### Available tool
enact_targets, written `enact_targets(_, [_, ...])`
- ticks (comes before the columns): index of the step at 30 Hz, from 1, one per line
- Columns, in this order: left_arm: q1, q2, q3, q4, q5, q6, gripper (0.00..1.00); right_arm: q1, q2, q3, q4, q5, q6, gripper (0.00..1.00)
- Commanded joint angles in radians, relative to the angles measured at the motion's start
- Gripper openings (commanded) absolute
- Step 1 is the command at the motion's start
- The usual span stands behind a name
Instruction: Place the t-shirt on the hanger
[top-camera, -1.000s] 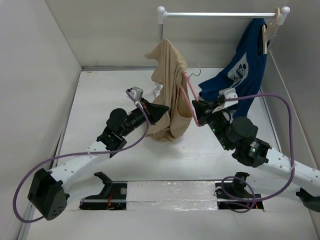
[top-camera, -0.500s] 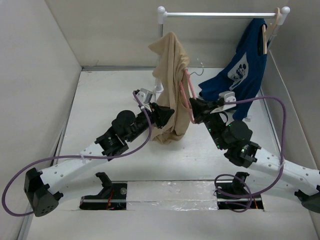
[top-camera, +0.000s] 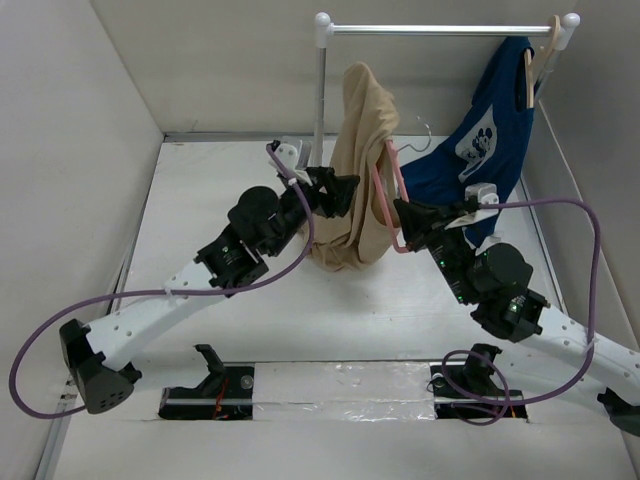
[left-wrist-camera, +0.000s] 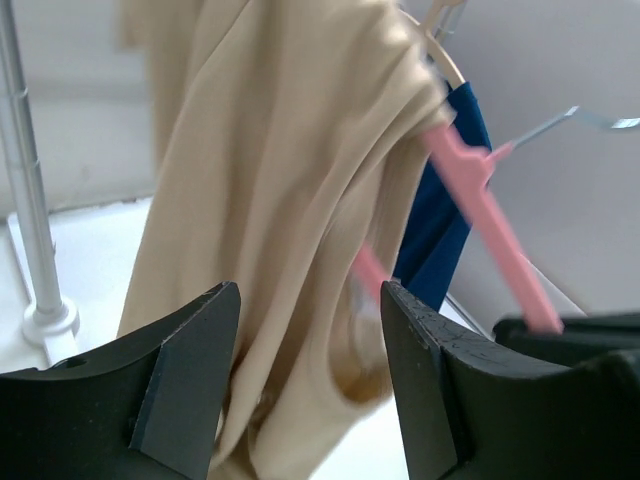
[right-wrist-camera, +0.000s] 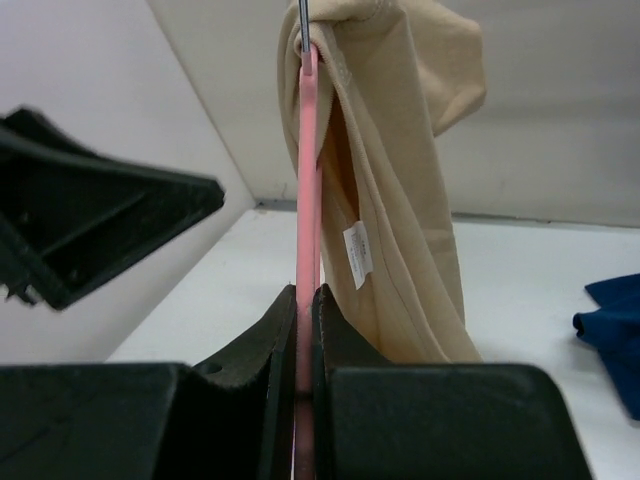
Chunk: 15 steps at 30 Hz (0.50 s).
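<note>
The tan t-shirt (top-camera: 360, 170) hangs bunched from the upper end of the pink hanger (top-camera: 388, 200), and its lower folds reach the table. My right gripper (top-camera: 403, 218) is shut on the hanger's lower pink bar and holds it tilted upright. In the right wrist view the hanger (right-wrist-camera: 307, 180) runs straight up from the right gripper (right-wrist-camera: 305, 295), with the t-shirt (right-wrist-camera: 400, 200) draped on its right. My left gripper (top-camera: 345, 192) is open just left of the shirt. The left wrist view shows the t-shirt (left-wrist-camera: 280, 200) beyond the left gripper (left-wrist-camera: 308, 300), ungripped, and the hanger (left-wrist-camera: 480, 200) to the right.
A white rack with a metal rail (top-camera: 440, 30) and post (top-camera: 321, 90) stands at the back. A dark blue t-shirt (top-camera: 480, 140) hangs from a wooden hanger (top-camera: 540, 60) at the rail's right end, close behind my right arm. Walls close both sides.
My left gripper has let go of the tan shirt, opened, and moved up and farther back. My right gripper has held the hanger and shirt nearly in place.
</note>
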Motion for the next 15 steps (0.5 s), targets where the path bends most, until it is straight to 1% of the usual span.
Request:
enact_targets(1, [-0.004, 0.041, 0.097, 0.065, 0.03, 0.083, 0.55, -0.005, -0.005, 0.07, -0.003, -0.065, 0.037, 0.0])
enact_targets(3, [-0.004, 0.057, 0.113, 0.094, 0.038, 0.106, 0.56, -0.005, -0.01, 0.067, -0.006, -0.07, 0.051, 0.0])
enact_targets(7, [-0.004, 0.107, 0.163, 0.07, 0.003, 0.148, 0.55, -0.005, 0.002, 0.061, -0.014, -0.076, 0.055, 0.0])
enact_targets(9, [-0.004, 0.119, 0.165, 0.093, 0.0, 0.171, 0.54, -0.005, 0.005, 0.064, -0.02, -0.082, 0.064, 0.0])
enact_targets(13, [-0.004, 0.159, 0.193, 0.087, -0.042, 0.215, 0.51, -0.005, 0.01, 0.068, -0.02, -0.099, 0.068, 0.0])
enact_targets(14, [-0.004, 0.171, 0.205, 0.09, -0.042, 0.223, 0.48, -0.005, 0.011, 0.071, -0.023, -0.102, 0.066, 0.0])
enact_targets(15, [-0.004, 0.177, 0.211, 0.093, -0.046, 0.235, 0.43, -0.005, 0.012, 0.073, -0.023, -0.105, 0.068, 0.0])
